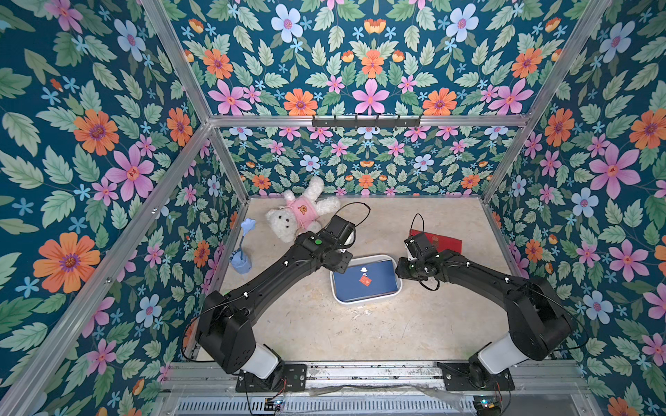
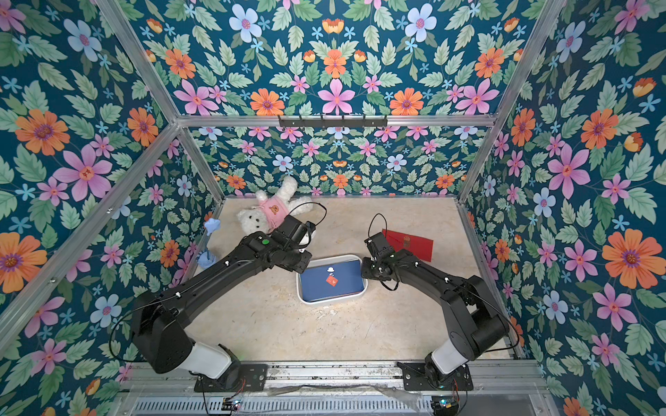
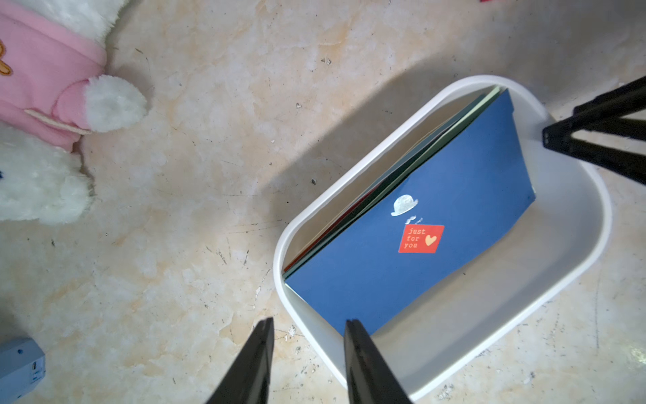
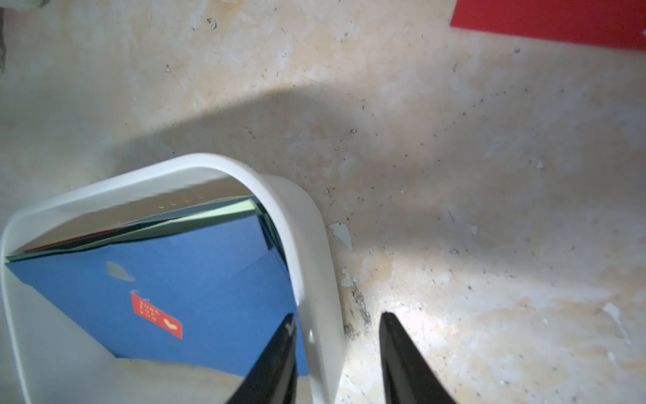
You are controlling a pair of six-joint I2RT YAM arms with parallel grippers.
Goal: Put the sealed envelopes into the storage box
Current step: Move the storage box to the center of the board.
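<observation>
**deskjockey_42:** ok, what's the box situation?

**yam_watcher:** The shallow white plastic storage box point(image 3: 559, 266) has rounded corners and smooth, slightly glossy walls. Inside it there's a stack of flat paper envelopes point(image 4: 223, 211) lying at a slant against one long wall. The navy envelope point(image 3: 454, 175) is on top: matte paper, with a little square red sticker point(image 3: 421, 239) reading "just for you" with a heart, and a silver bowler-hat print point(image 3: 403, 205) just above that. Light green, dark green and red edges peek out from under it.

**deskjockey_42:** so everything's in?

**yam_watcher:** nope. One red paper envelope point(image 1: 445, 243) lies flat on the mottled beige stone-look desk point(image 1: 360, 331), apart from the box, past its far right corner.

**deskjockey_42:** end effectors?

**yam_watcher:** The left end effector point(image 3: 309, 323) has its tapered black fingers parted across a corner of the box's wall, gripping nothing. The right end effector point(image 4: 337, 316) is parted too, one finger inside the box and one outside, with a visible gap to the rim. A fluffy white teddy in a pink top point(image 1: 306, 212) and a small blue cup with a flower point(image 1: 240, 263) sit off the box's far left.
</observation>
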